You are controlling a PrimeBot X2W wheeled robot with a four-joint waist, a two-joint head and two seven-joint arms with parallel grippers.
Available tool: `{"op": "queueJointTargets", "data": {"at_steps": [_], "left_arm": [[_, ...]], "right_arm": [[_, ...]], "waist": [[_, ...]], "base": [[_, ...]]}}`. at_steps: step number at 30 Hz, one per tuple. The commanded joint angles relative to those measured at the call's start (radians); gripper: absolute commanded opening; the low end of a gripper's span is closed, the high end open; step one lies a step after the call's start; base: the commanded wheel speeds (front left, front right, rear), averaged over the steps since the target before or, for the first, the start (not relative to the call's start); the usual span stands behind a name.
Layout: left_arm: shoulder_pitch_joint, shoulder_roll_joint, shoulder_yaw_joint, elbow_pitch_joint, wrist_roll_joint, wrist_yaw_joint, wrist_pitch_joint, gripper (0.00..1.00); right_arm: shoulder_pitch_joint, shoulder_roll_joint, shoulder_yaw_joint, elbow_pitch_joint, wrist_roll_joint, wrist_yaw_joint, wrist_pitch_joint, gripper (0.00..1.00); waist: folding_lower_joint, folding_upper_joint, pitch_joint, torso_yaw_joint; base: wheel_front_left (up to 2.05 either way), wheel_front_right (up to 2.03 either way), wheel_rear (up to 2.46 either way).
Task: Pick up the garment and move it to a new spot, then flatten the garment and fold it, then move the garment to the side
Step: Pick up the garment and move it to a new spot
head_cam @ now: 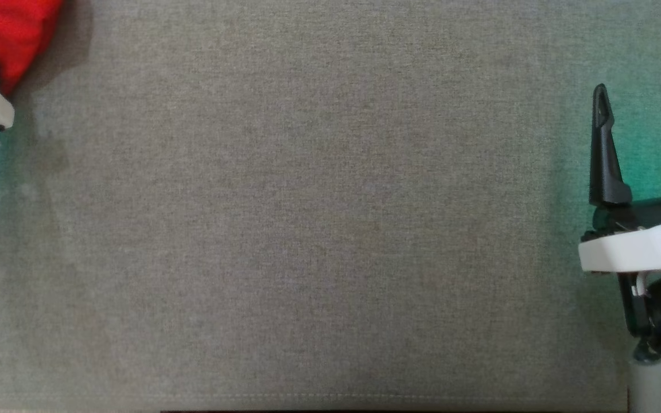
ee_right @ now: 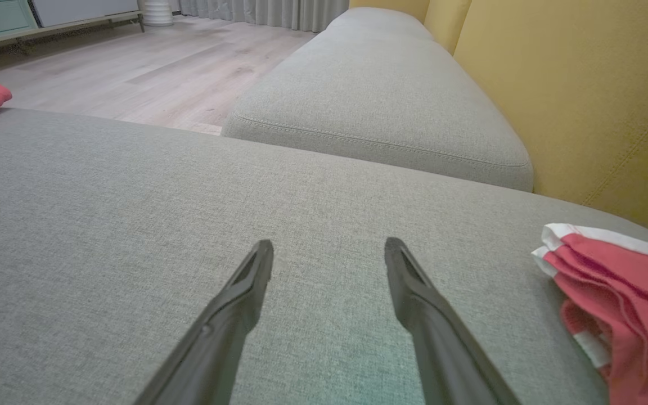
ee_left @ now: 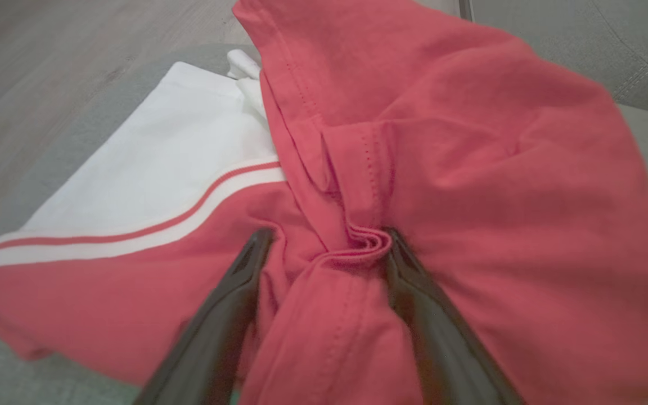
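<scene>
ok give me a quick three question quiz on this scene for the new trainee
1. True or false: the right gripper is holding cloth.
2. The right gripper hovers over: A) a grey sofa cushion B) a wooden table C) a metal tray.
3. Fill in: the left gripper has its fingers ____ on either side of a bunched fold of the red garment.
Key: 1 false; 2 A; 3 open.

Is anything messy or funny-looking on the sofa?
Yes. The red garment is crumpled in a heap on the grey sofa cushion, not flat. A bunched fold pokes up between the fingers of the open left gripper.
</scene>
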Motion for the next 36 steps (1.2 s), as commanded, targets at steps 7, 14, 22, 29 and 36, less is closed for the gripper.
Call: {"op": "queueJointTargets", "data": {"at_steps": [7,14,22,29,36], "left_arm": [[-0.032,0.033,-0.014,0.047,0.015,-0.044,-0.034,0.00],[-0.042,0.062,-0.036,0.049,0.049,-0.052,-0.087,0.00],[-0.066,0.075,-0.091,-0.050,0.075,-0.067,-0.076,0.00],[-0.061,-0.024,-0.177,-0.238,0.040,-0.075,-0.012,0.00],[-0.001,-0.198,-0.172,-0.382,-0.124,-0.054,0.058,0.00]], "right_arm": [[-0.008,-0.006,0.026,0.000,0.004,0.007,-0.025,1.00],[-0.011,-0.004,0.031,0.064,0.026,0.007,-0.060,1.00],[0.014,-0.004,0.048,0.179,0.111,0.007,-0.119,1.00],[0.074,-0.004,0.042,0.281,0.172,0.007,-0.172,1.00],[0.120,-0.004,0.038,0.306,0.209,0.007,-0.200,1.00]], "waist": [[-0.0001,0.0000,-0.048,0.000],[-0.0001,0.0000,-0.147,-0.017],[-0.0001,0.0000,-0.334,-0.072],[-0.0001,0.0000,-0.518,-0.141],[-0.0001,0.0000,-0.543,-0.174]], "base": [[0.00,0.00,0.00],[0.00,0.00,0.00],[0.00,0.00,0.00],[0.00,0.00,0.00],[0.00,0.00,0.00]]}}
